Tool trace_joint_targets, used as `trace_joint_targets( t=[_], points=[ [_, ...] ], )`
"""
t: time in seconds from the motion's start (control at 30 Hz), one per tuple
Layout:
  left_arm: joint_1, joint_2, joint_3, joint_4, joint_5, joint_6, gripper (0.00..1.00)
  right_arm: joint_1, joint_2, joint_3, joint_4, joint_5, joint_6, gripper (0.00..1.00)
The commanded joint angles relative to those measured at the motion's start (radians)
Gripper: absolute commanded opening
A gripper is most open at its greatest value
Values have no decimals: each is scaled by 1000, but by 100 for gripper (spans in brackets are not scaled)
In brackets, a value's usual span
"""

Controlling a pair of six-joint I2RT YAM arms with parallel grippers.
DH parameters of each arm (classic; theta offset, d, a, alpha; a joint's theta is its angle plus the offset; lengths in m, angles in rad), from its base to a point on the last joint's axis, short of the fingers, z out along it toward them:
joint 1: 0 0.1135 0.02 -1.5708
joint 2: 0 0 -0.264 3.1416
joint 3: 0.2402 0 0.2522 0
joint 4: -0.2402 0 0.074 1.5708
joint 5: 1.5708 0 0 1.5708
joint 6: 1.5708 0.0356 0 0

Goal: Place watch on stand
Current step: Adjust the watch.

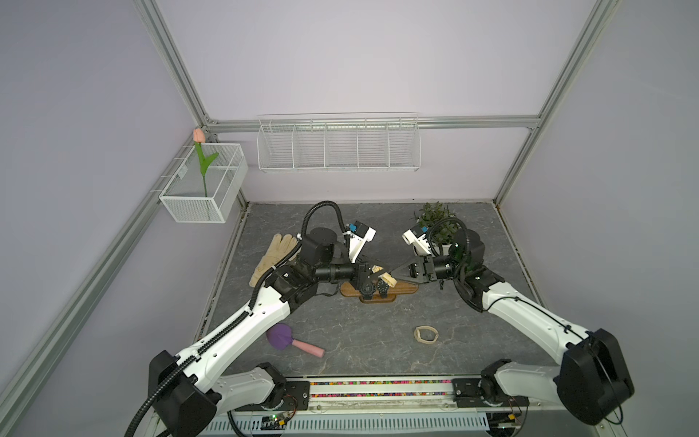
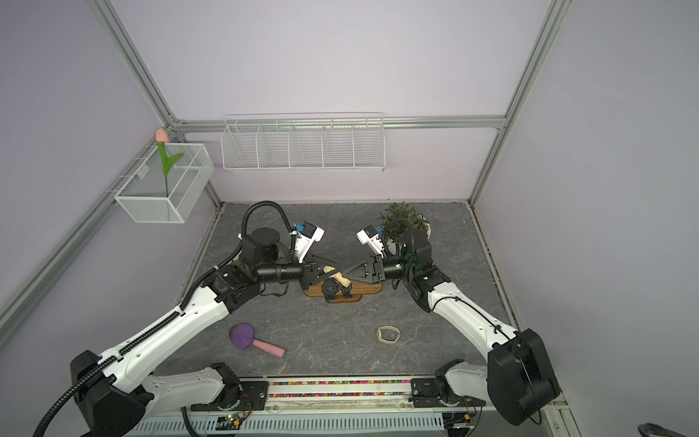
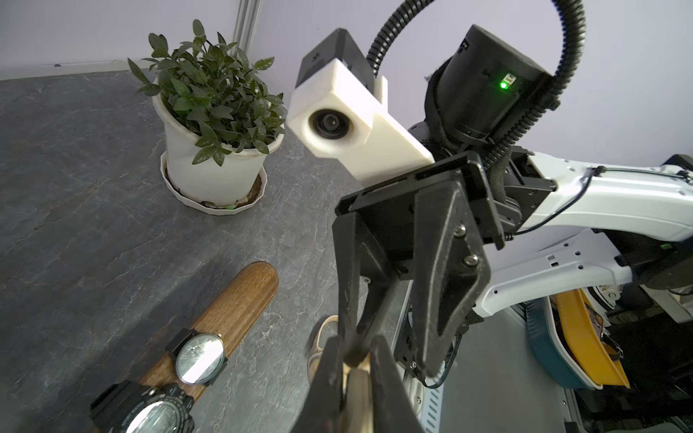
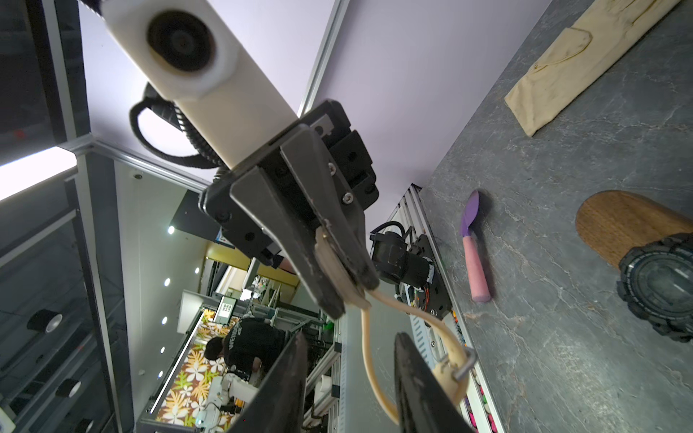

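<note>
The left gripper (image 4: 354, 292) is clamped on the cream watch (image 4: 339, 273), which has a pale dial on a soft cream strap with a metal buckle. Both its fingers (image 3: 326, 386) press flat against the dial end, and the rest of the strap hangs out of the grip as a loose loop. The right gripper (image 4: 349, 336) faces it from the right with its jaws clearly apart. The hanging loop passes between the two black fingers (image 4: 416, 386), and the buckle sits just beside one of them. In the left wrist view, one finger of the right gripper (image 3: 392, 361) reaches in next to the clamped strap; whether it touches cannot be told. Nothing is pinched by the right gripper. In both top views the two grippers meet tip to tip over the middle of the long flat brown wooden stand (image 1: 406, 289), with the cream watch (image 1: 389, 280) held there. In the right wrist view the watch is apart from the stand (image 4: 618, 225). The stand lies left to right at the centre of the grey stone-patterned table (image 1: 359, 333) on its smaller oval base. Two watches are wrapped round its bar, side by side near the middle: a chunky black watch (image 2: 330, 288) on the left and a black-strapped watch with a bright round dial (image 3: 200, 358) just to its right. The right end of the bar is bare. A second cream band (image 1: 426, 335) lies flat on the table, near and to the right, well apart from the stand.
</note>
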Motion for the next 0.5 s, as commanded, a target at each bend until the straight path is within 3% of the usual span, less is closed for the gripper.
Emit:
trace_joint_targets(
  t=[0.0, 0.17, 0.3, 0.47],
  points=[
    [2, -33, -16, 38, -77, -25, 0, -38, -83, -29, -13, 35, -16, 50],
    [1, -67, -49, 105, -185, -72, 0, -48, -210, -28, -303, 197, -184, 53],
    [2, -89, -80, 167, -285, -121, 0, -10, -272, -65, -256, 250, -116, 49],
    [2, -107, -115, 224, -374, -172, 0, 131, -253, -108, -143, 395, -48, 52]
  ],
)
